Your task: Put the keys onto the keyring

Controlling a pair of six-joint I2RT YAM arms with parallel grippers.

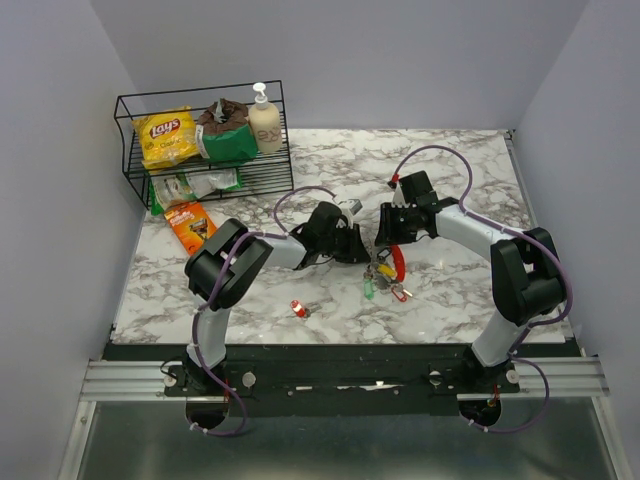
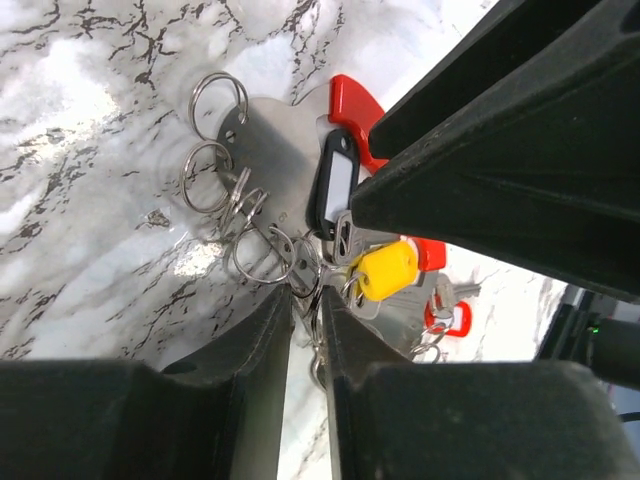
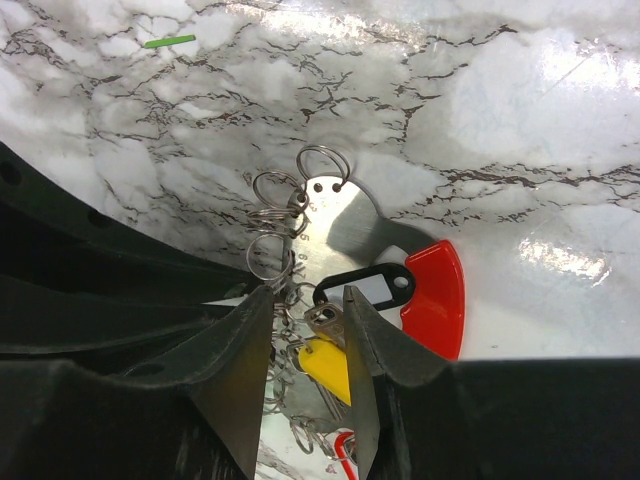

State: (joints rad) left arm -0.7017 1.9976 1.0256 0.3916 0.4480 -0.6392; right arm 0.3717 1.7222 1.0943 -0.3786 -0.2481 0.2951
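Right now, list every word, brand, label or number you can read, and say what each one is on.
"Lay's": on the yellow chip bag in the wire basket.
Pump bottle label: print too small to read.
Orange packet on the table near the basket: print too blurred to read.
Black key tag: its white window shows no writing.

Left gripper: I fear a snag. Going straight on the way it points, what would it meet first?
The silvery rings of the keyring, bunched right at the left gripper; its metal plate lies beyond. Depth is unclear; they may already touch.
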